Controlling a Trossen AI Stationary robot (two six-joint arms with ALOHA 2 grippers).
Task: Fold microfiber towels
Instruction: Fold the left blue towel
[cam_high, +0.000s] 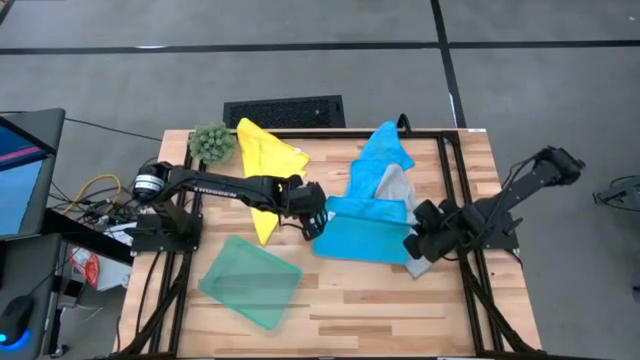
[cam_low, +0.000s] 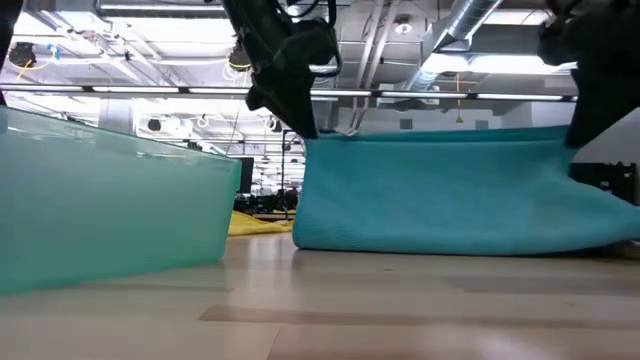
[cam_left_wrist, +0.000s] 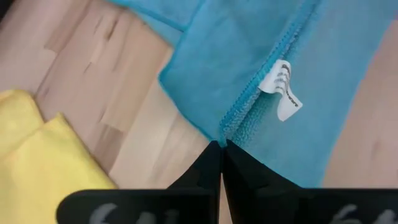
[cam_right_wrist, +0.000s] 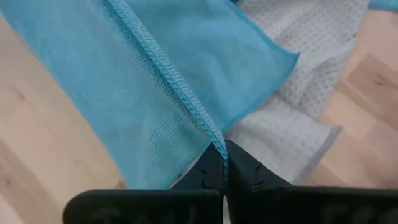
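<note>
At centre frame, the left gripper (cam_high: 318, 222) and right gripper (cam_high: 416, 243) each pinch a corner of the blue towel (cam_high: 362, 237), holding its doubled edge taut to fold it squarely.

The scene is lit evenly and brightly from above. In the low view, long ceiling lights (cam_low: 500, 62) are seen glowing behind the arms, which are rendered as dark silhouettes against them. A soft sheen is cast on the wooden table (cam_low: 330, 310), whose near boards are blurred. The teal green plastic item (cam_low: 100, 200) close to the lens is shown soft and out of focus, while the bright blue towel (cam_low: 450, 195) is sharper. Only faint, short shadows are thrown under the cloths in the high view. In the wrist views, stitching is resolved crisply; the tool bodies at the frame edge are blurred.
</note>
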